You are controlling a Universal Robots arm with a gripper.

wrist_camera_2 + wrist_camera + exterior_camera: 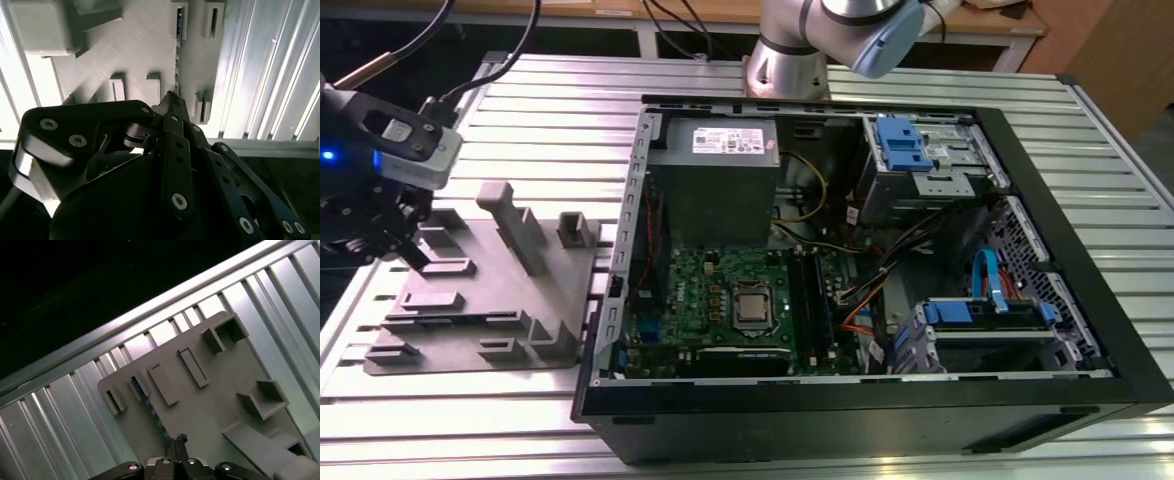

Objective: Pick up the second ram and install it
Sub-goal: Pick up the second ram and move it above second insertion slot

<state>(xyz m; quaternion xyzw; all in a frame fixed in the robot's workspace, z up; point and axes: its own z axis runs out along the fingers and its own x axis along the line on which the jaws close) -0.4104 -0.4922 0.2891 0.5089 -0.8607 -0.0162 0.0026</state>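
The second ram [152,412] stands on its long edge in the grey tray [487,290] and reads as a thin dark line. In the second wrist view the second ram [176,60] runs from a slotted block [179,20] toward the fingertips. The block keeps so thin a board upright, leaving its flat faces free to be pinched.

The gripper [177,440] sits over the stick's other end. Its jaws are drawn narrow and, as far as can be judged, are closed on nothing.

In the exterior view the gripper [411,258] hangs over the tray at about 9 o'clock from the open computer case [854,425]. The case lies on its side on the slatted table [560,110], so the motherboard [720,290] faces up. Its memory slots [811,300] run at 3 o'clock of the processor socket [754,305].

The gripper's own links cover the stick's near end. It cannot be told whether either slot is filled.
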